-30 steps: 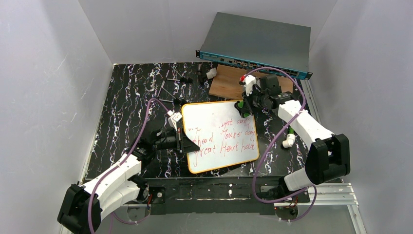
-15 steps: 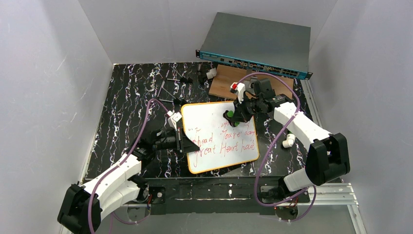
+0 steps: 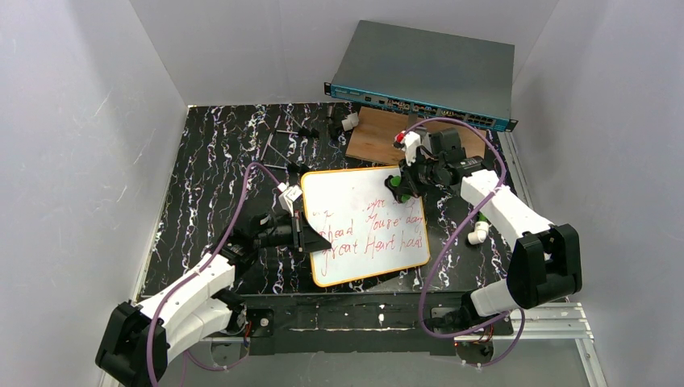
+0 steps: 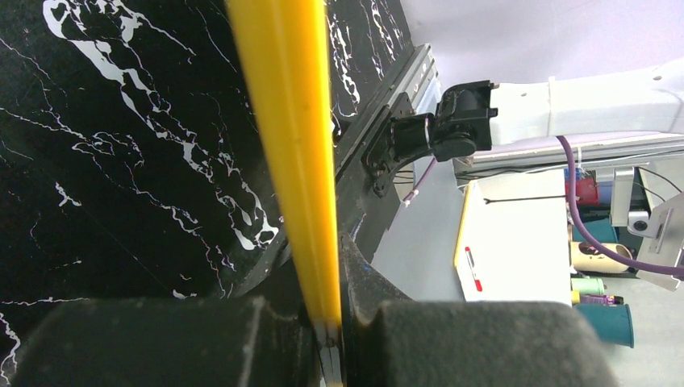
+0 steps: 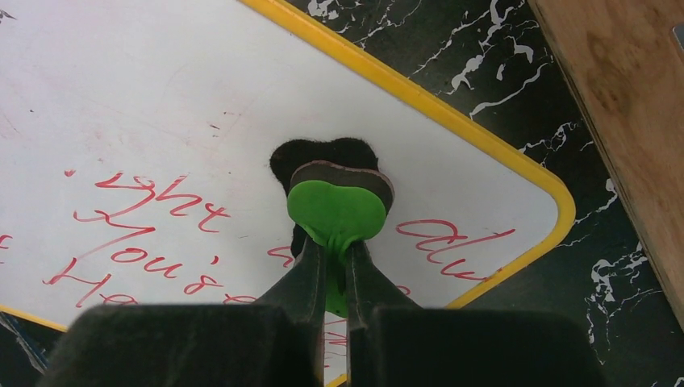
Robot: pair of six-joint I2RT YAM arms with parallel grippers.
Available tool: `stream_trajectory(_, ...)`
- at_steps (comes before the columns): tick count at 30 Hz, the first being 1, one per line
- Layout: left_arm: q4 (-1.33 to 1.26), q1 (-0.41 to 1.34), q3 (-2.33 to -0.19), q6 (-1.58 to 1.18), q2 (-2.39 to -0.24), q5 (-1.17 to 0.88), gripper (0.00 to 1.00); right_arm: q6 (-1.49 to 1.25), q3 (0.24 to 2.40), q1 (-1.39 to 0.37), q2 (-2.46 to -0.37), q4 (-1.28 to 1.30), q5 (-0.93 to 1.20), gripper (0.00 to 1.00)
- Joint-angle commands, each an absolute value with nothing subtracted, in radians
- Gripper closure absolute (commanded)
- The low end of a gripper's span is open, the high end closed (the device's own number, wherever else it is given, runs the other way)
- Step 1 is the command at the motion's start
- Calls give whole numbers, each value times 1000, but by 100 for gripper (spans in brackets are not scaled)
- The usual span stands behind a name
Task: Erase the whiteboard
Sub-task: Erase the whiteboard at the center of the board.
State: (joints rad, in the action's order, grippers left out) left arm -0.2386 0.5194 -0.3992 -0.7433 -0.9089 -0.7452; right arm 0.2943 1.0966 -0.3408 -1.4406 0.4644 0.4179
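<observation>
The whiteboard [image 3: 363,230], white with a yellow frame and red handwriting, is held up above the black marbled table. My left gripper [image 3: 302,235] is shut on its left edge; the left wrist view shows the yellow frame [image 4: 292,145] pinched between my left gripper's [image 4: 331,322] fingers. My right gripper [image 3: 403,182] is shut on a green eraser [image 3: 393,185] near the board's top right corner. In the right wrist view the eraser [image 5: 336,208] rests its dark felt on the whiteboard [image 5: 161,89], with my right gripper [image 5: 337,254] clamped on its handle. Red words remain below and to both sides.
A brown wooden board [image 3: 379,137] lies just behind the whiteboard, under the right arm. A grey network switch [image 3: 427,72] stands at the back. Metal rods [image 3: 273,145] and small white parts [image 3: 350,121] lie at the back left. A white fitting [image 3: 479,234] is by the right arm.
The right gripper swept the eraser left across the board's top line, then back right toward the corner. Part of the top line's writing is gone. The left arm held still.
</observation>
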Motion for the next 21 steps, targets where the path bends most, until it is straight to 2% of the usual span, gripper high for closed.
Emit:
stream_trajectory(1, -449, 545, -474, -646, -873, -902, 100, 333, 1076, -344, -1439, 453, 441, 99)
stream_trajectory(6, -457, 545, -475, -650, -878, -901, 100, 356, 1095, -362, -1446, 519, 781, 99)
stream_trajectory(9, -456, 546, -475, -648, -878, -901, 100, 340, 1113, -364, -1454, 526, 841, 99)
stream_trajectory(11, -453, 546, -474, -649, -876, -899, 100, 314, 1124, -364, -1456, 513, 781, 99)
stream_trajectory(16, -453, 546, -470, -650, -875, -900, 100, 208, 1130, -357, -1456, 407, 370, 99)
stream_trajectory(21, -452, 547, -475, -649, -879, -902, 100, 191, 1155, -339, -1456, 386, 235, 99)
